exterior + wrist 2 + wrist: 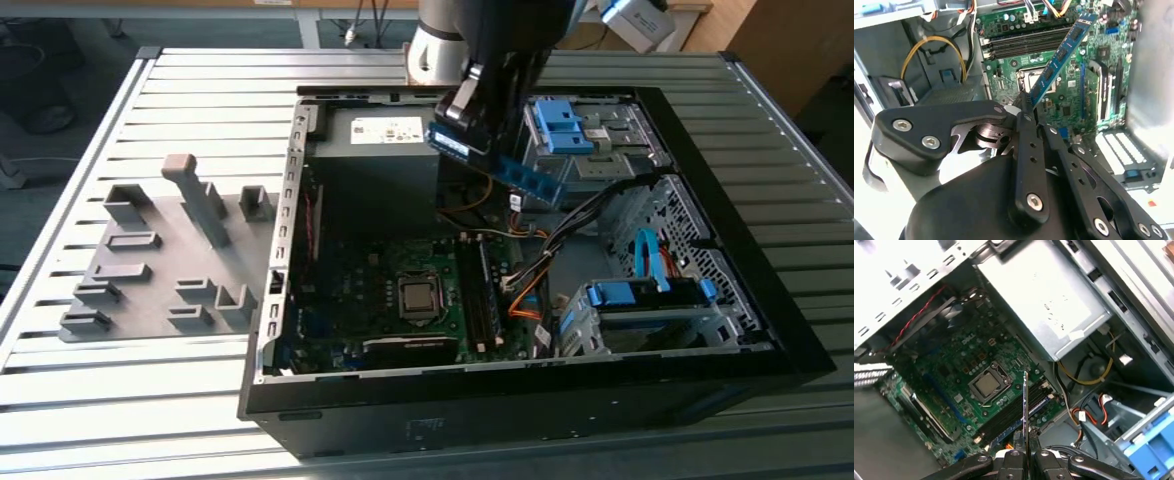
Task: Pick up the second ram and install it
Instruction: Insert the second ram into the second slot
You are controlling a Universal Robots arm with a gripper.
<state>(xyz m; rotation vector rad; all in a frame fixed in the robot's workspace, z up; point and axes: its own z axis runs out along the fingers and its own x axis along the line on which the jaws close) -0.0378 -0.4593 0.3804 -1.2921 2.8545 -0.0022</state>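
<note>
- Exterior view: the gripper (470,140) hangs over the open computer case (747,330), clamped on the second ram (514,168), a thin blue-green strip that slants from the fingers toward 4 o'clock, above the inside of the case and clear of the motherboard (400,300).
- Exterior view, at 9 o'clock from the case: a set of grey plastic blocks (160,260) stands on the ribbed metal table (160,400), well apart from the gripper.
- Exterior view, inside the case: the grey power supply (374,150) sits at 12 o'clock from the motherboard, and blue drive brackets (641,295) sit at 3 o'clock from it.
- Second wrist view: the black fingers (1026,107) are closed together around the middle of the second ram (1061,55); the strip runs out from them, tilted, in the air above the motherboard (1074,90), with dark chips showing along its face.
- Second wrist view: the processor socket (1029,77) lies behind the strip, and the long memory slots (1019,45) run just beyond the socket; yellow wires (936,45) loop beside the board.
- First wrist view: the second ram (1025,405) is seen edge-on as a thin line rising from between the closed fingers (1013,460), above the memory slots (1014,415) and near the processor socket (988,385).
- First wrist view: the power supply (1054,305) lies past the socket, with red wires (914,320) running by the fan at the case wall.
</note>
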